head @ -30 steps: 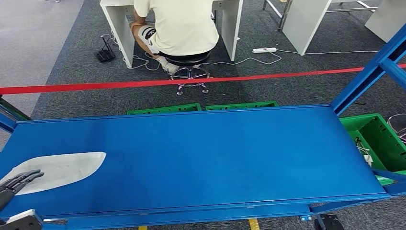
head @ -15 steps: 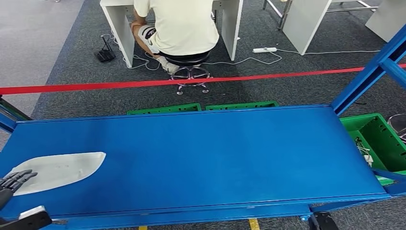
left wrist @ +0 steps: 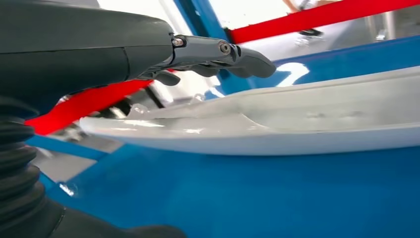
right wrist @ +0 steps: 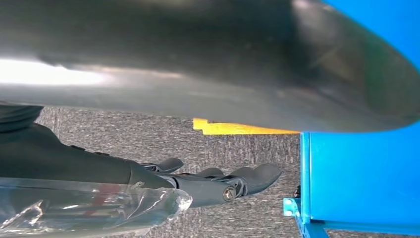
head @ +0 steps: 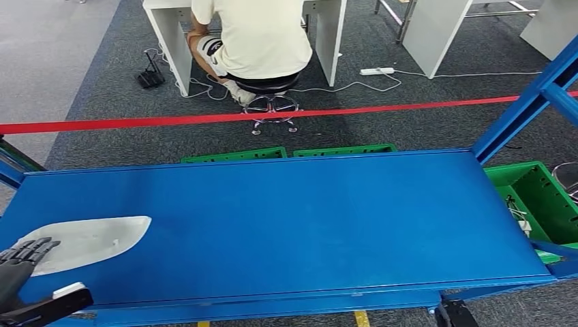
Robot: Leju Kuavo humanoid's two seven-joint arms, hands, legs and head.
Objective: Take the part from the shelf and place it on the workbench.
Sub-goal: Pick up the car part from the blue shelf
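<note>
At the far left of the head view, the left robot hand (head: pixel 20 262) lies low over the near left corner of the broad blue metal shelf (head: pixel 307 218), its dark fingers stretched out flat and close side by side, with nothing held between them. Their tips reach the near end of the flat, pale grey, teardrop-shaped plastic part (head: pixel 88 242), which lies on the shelf surface near its left end. In the left wrist view the fingers (left wrist: pixel 237 52) hover just above the raised rim of this part (left wrist: pixel 277 124), and whether they touch it cannot be told.

Beyond the shelf, a red barrier tape (head: pixel 272 116) runs across the dark carpet. Behind it a person in a pale yellow shirt (head: pixel 255 34) sits on a black swivel stool (head: pixel 270 95) at a white desk (head: pixel 167 30). Two green plastic crates (head: pixel 286 152) stand on the floor just behind the far edge of the shelf.

To the right, a blue diagonal brace (head: pixel 528 102) rises from the shelf frame, and another green crate (head: pixel 538 201) sits just beside the right end.

The right robot hand (right wrist: pixel 218 183) hangs over the carpet near the blue frame, its fingers loosely extended and slightly apart, gripping nothing; crinkled clear plastic film (right wrist: pixel 89 203) covers its wrist.
</note>
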